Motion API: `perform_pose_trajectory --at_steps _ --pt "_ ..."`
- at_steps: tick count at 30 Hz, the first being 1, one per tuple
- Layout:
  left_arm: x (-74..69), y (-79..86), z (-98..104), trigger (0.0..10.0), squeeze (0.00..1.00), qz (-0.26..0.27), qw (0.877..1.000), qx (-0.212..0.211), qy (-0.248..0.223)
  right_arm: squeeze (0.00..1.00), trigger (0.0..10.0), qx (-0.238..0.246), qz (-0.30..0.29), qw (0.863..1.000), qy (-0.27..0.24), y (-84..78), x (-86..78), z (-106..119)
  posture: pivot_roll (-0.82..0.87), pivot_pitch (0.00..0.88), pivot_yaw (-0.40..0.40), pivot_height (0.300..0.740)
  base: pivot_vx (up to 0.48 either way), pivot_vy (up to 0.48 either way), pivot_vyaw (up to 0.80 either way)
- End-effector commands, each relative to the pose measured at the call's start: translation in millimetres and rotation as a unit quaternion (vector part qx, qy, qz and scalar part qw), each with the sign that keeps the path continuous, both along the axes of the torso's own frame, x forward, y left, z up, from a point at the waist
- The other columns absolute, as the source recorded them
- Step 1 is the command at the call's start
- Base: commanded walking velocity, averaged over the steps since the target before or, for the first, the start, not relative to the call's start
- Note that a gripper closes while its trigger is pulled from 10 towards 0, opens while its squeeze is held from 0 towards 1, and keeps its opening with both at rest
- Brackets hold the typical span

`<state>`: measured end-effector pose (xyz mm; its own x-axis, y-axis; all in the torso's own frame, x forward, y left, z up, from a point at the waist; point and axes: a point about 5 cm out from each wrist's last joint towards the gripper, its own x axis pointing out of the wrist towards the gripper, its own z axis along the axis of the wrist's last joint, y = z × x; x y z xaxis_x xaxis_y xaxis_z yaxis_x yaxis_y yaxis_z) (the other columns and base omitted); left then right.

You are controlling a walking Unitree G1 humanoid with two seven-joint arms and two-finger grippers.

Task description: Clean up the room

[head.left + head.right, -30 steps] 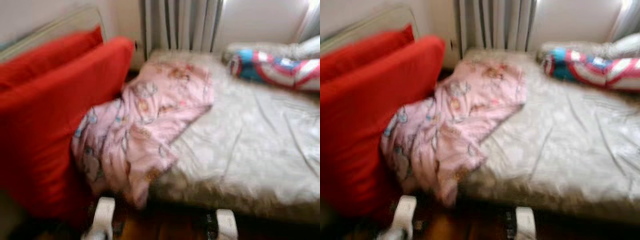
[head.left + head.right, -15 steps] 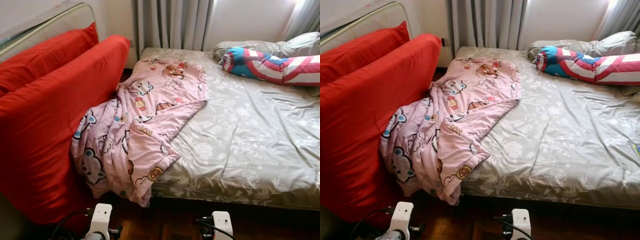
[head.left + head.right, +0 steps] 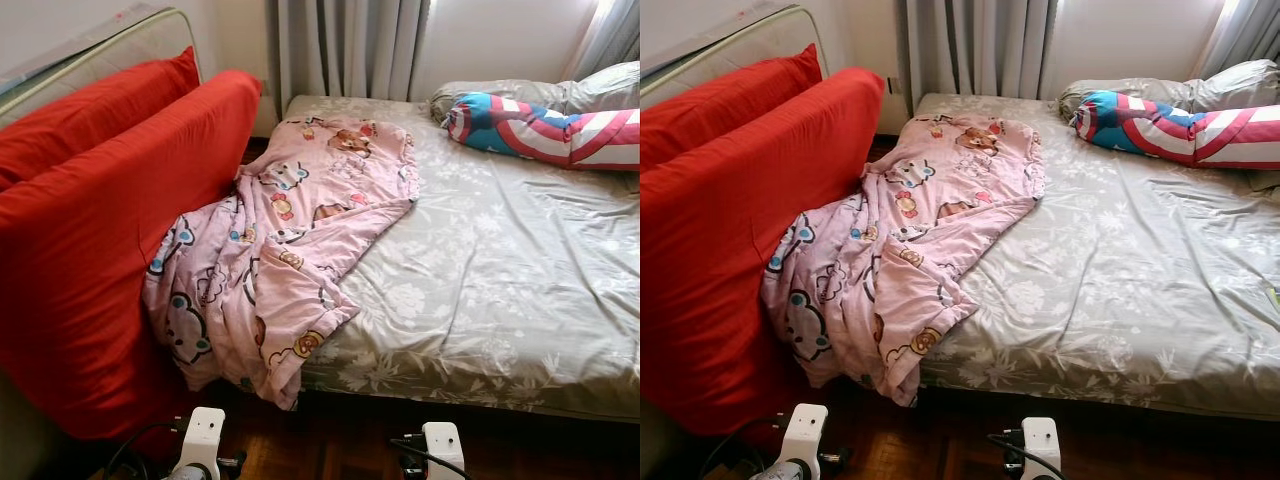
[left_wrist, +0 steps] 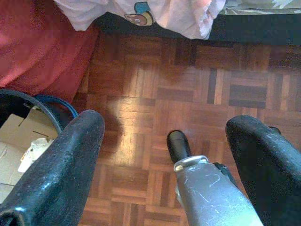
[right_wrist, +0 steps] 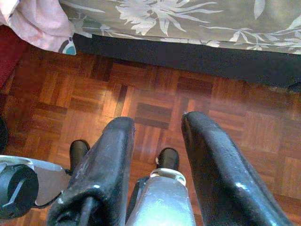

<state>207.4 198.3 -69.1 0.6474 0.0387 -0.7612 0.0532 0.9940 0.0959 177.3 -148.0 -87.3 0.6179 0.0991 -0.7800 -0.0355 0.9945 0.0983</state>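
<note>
Pink cartoon-print blanket (image 3: 275,255) is seen rumpled, spilling off the bed (image 3: 500,270) against the red cushions (image 3: 90,230). Both grippers hang low, left (image 4: 164,155) wide-jawed, right (image 5: 157,155) narrower, nothing held; approach and grasping are judged next.

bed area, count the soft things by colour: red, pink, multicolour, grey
red cushions: 2, front and rear
pink blanket: 1
multicolour bolster: 1
grey pillow: 1
total: 5

Pink blanket (image 3: 910,250) crumpled over the bed's (image 3: 1120,290) left edge, against red cushions (image 3: 730,200); striped bolster (image 3: 1180,125) at far right corner.
</note>
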Motion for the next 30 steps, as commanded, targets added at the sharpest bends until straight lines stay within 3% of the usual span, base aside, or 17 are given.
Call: perform_pose_trajectory --at_steps 1,19,30 --pt "-2.2 -0.8 -1.6 10.0 0.00 -0.007 1.000 0.002 0.008 0.00 10.0 0.000 -0.003 1.000 0.006 -0.6 -1.4 -0.9 -0.03 0.001 -0.002 0.740 0.000 0.000 0.00" --pt "-1.2 -1.0 -1.0 10.0 0.00 -0.006 1.000 -0.001 0.006 0.00 10.0 -0.004 0.001 1.000 0.006 -0.9 0.0 -0.4 -0.03 0.014 -0.005 0.740 0.000 0.000 0.00" --pt "-1.3 -0.8 -1.1 10.0 0.00 -0.006 1.000 -0.001 0.007 0.00 10.0 -0.002 -0.002 1.000 0.006 -0.7 -0.3 -0.5 -0.02 0.022 -0.005 0.740 0.000 0.000 0.65"
